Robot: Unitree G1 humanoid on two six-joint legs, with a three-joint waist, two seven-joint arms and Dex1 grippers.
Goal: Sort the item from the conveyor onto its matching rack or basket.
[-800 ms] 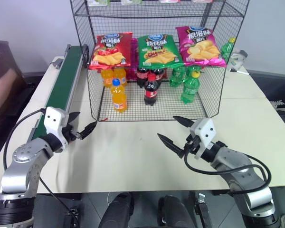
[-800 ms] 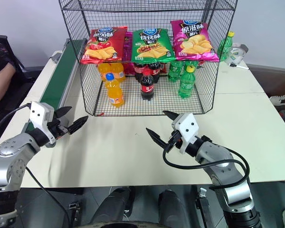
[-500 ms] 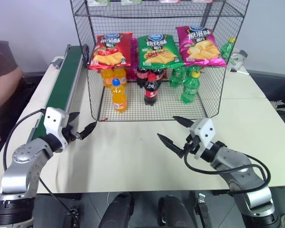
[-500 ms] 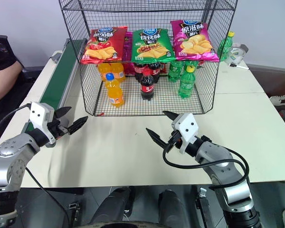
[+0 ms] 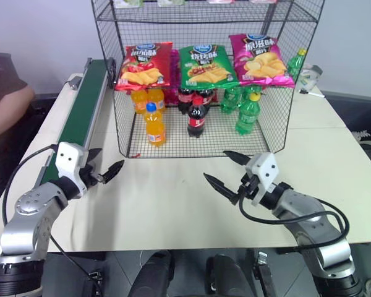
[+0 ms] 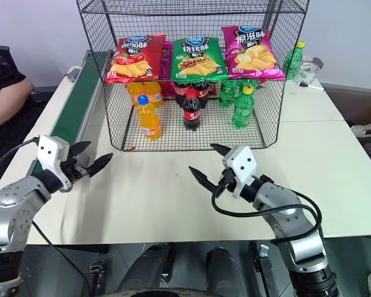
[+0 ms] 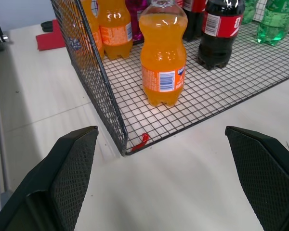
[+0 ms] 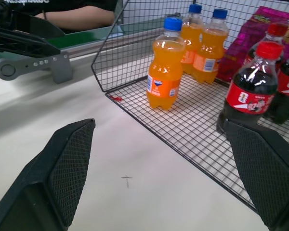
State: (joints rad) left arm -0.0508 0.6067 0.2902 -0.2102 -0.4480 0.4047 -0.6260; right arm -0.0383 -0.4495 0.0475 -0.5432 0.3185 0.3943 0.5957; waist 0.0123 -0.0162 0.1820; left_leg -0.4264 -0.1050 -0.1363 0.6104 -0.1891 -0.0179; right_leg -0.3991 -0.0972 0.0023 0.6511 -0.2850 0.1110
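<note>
the orange soda bottle (image 5: pixel 154 124) stands upright on the grid floor of the black wire rack (image 5: pixel 278 117), near the rack's front left corner, with two more orange bottles (image 5: pixel 140 100) behind it toward 11 o'clock. a cola bottle (image 5: pixel 196 116) stands to its 3 o'clock, and a green bottle (image 5: pixel 247 114) further along at 3 o'clock. three chip bags, red (image 5: pixel 143 64), green (image 5: pixel 205 64) and pink (image 5: pixel 260 59), lie on the shelf above the bottles. the conveyor (image 5: pixel 80 108) runs along the left side of the table (image 5: pixel 173 204), from about 9 o'clock of the rack toward the near edge, with nothing on its belt. the left gripper (image 5: pixel 105 168) hovers over the table just beside the conveyor's near end, fingers spread wide apart and holding nothing, pointing toward the rack's front corner. the right gripper (image 5: pixel 226 171) hovers over the bare table at 6 o'clock of the rack, its fingers also spread wide and empty. a person's arm (image 5: pixel 9 102) shows at the far left, beyond the conveyor.
</note>
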